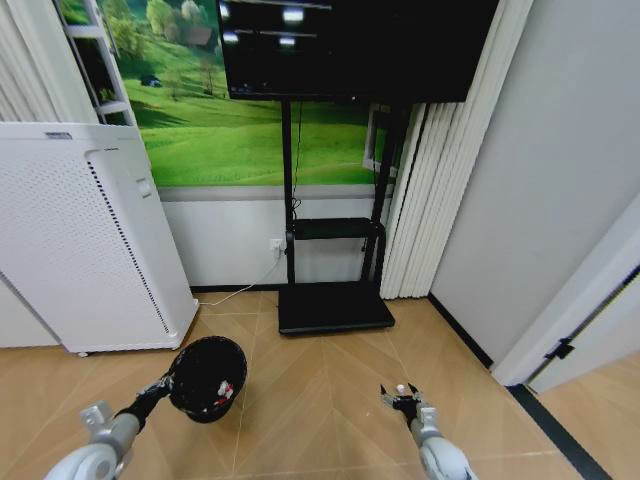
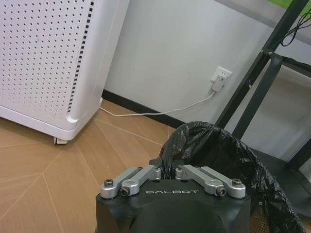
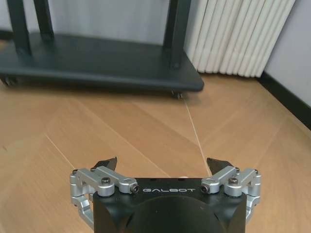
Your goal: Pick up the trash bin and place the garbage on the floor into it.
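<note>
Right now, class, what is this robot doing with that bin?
The left gripper is shut on the rim of the trash bin, a small black bin with a black bag liner, holding it out low over the wooden floor. Red-and-white litter lies inside. The right gripper is open and holds nothing, out above bare floor in front of the TV stand. A white perforated appliance stands to the left.

A wood floor (image 1: 330, 380) in a herringbone pattern fills the lower frame. At left stands a white perforated appliance (image 1: 85, 235). A dark screen (image 1: 350, 45) at top centre sits on a black stand (image 1: 333, 305) (wheeled base on the floor). Behind it hangs a green meadow mural (image 1: 230, 130). White pleated curtains (image 1: 425, 200) hang right of centre, beside a grey wall (image 1: 545, 180).
</note>
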